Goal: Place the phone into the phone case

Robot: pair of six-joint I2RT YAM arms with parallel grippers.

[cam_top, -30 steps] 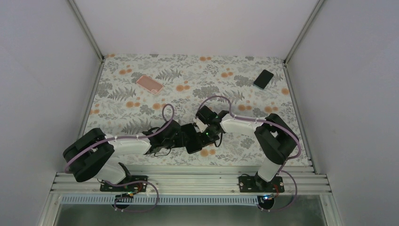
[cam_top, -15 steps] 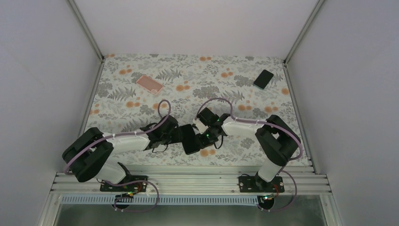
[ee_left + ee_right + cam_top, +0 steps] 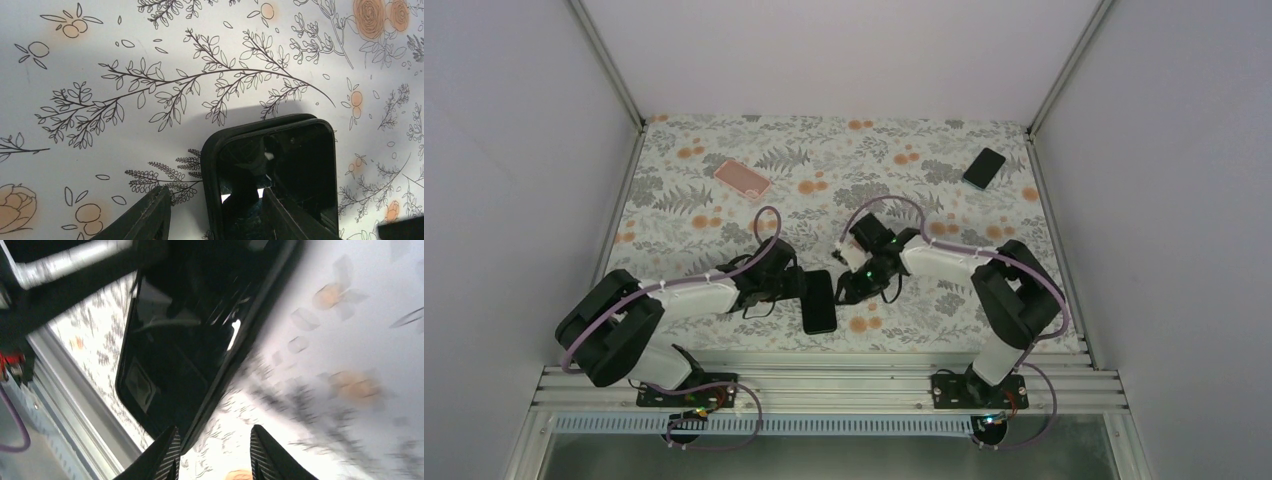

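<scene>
A black phone case (image 3: 819, 301) lies flat on the flowered table near the front, between my two grippers. Inside its raised matte rim a glossy dark face (image 3: 295, 165) fills the case; it looks like the phone. My left gripper (image 3: 796, 290) is open and straddles the case's long edge (image 3: 214, 192): one finger stands clear over the table, the other over the glossy face. The right gripper (image 3: 844, 287) is open too, and in its wrist view (image 3: 214, 429) one fingertip sits just by the case's edge (image 3: 235, 375), with bare table between the jaws.
A pink phone case (image 3: 742, 178) lies at the back left. A second dark phone (image 3: 984, 167) lies at the back right by the wall. The metal rail (image 3: 824, 380) runs along the front edge, close to the black case.
The black case slid left and turned more lengthwise towards the front rail. The left gripper drew back left with it. The right gripper widened its jaws and came off the case.
</scene>
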